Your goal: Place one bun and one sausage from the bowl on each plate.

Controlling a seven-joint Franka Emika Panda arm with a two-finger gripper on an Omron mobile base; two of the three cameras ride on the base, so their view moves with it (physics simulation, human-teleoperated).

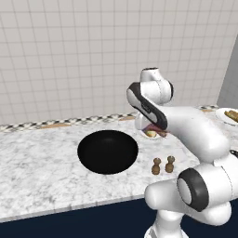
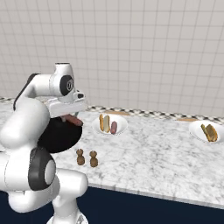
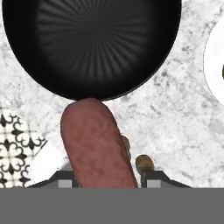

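1 sausage (image 3: 97,144) between gripper (image 3: 105,177) tips

obstacles: two shakers (image 2: 86,158) near bowl (image 1: 107,151) | free: marble counter (image 2: 153,153) between plates

A: Where r u?

B: Kitchen, def. I'm at a grey-white marble counter (image 2: 153,148) w/ a tiled wall (image 1: 69,56) behind it & a patterned trim strip (image 1: 69,122) along the back edge.

A: Anything else?

B: Yep: black bowl (image 1: 107,151), white plates (image 2: 110,124) w/ food, two brown shakers (image 2: 86,158).
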